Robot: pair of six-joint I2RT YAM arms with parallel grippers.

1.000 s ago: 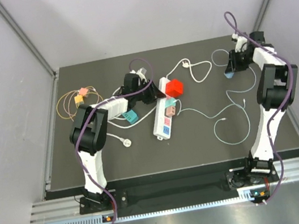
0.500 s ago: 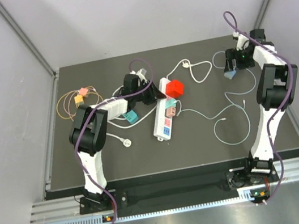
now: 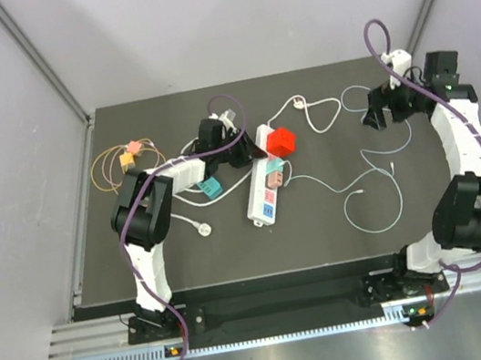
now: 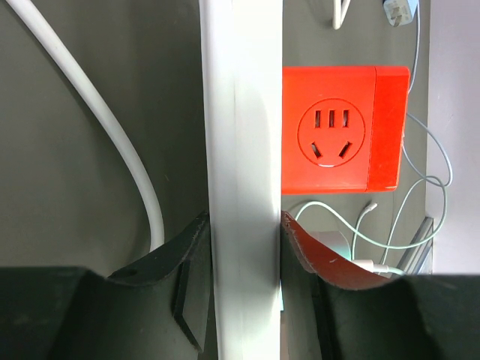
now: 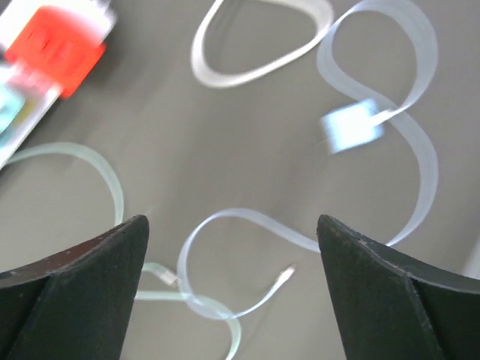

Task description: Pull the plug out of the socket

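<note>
A dark table (image 3: 235,255) fills the floor of a pale grey booth. A metal rail carrying both arm bases runs along its near edge, and bare walls with slanting metal posts close in the other sides.

The white power strip (image 3: 263,185) lies a little left of the table's middle and runs from near to far. The left pincer (image 3: 241,149) holds it near its far end, narrowed onto it, with one finger (image 4: 187,262) pressed on each long side. Just beyond those fingers a red cube (image 3: 281,143) sits against the strip, touching it, its own outlet face in plain sight. The strip's thick white cord (image 4: 97,112) curves away on the other side.

The right pincer (image 5: 232,225) hangs above the table near the far right corner, well apart from the strip, and is spread wide. Below it lie loops of thin white cable (image 5: 429,64) and a small pale blue plug (image 5: 352,127), which is blurred.

A round white plug (image 3: 203,230) lies between the left arm and the strip. Farther back a teal block (image 3: 210,188) sits beside the arm, and a coil of orange cable (image 3: 114,169) lies towards the far left corner.
</note>
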